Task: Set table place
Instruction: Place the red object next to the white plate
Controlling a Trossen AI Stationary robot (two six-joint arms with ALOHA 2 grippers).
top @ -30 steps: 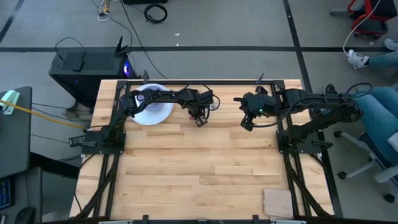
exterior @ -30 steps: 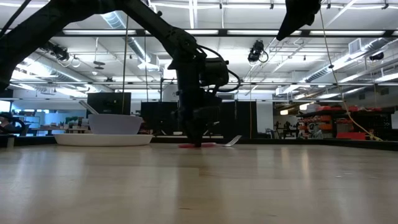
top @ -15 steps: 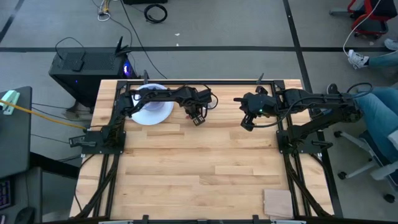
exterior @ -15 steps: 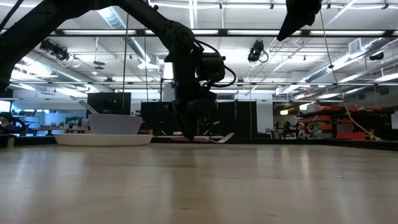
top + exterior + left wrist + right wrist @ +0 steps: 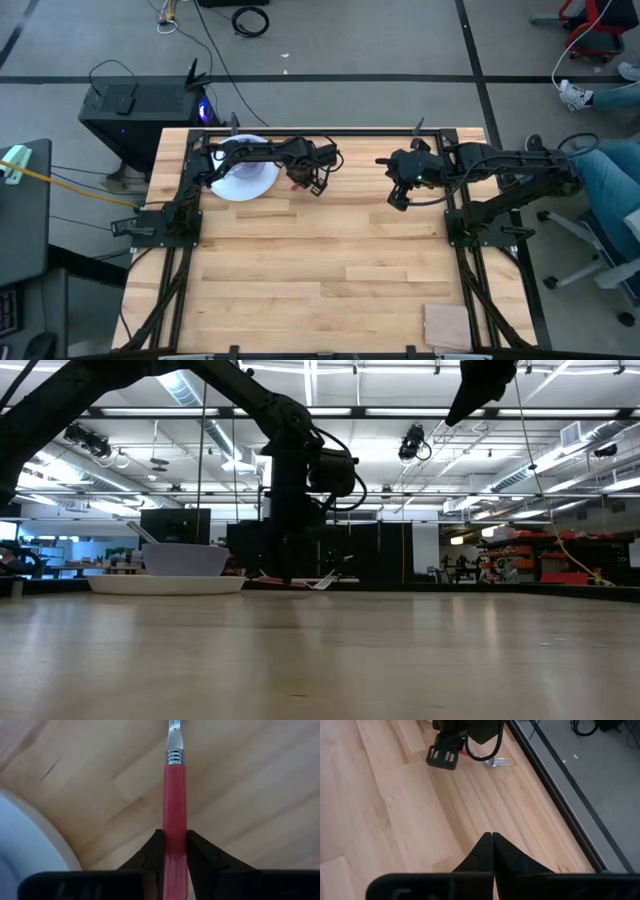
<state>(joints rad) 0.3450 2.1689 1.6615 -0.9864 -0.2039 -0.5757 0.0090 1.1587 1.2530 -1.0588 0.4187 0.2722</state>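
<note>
The red-handled fork (image 5: 175,795) is clamped in the left gripper (image 5: 174,851), which has carried it closer to the white plate (image 5: 243,176) on the table (image 5: 320,270). The right gripper (image 5: 492,851) hangs closed and empty near the far edge.

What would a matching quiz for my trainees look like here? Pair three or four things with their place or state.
Things:
1. fork
2. bowl
3. right gripper
4. tan pad

States:
A. at a table corner, away from both arms
B. jaws shut, empty, above bare wood
C. red handle clamped in the left gripper
D. sitting on the white plate

Pairs: 1-C, 2-D, 3-B, 4-A
</note>
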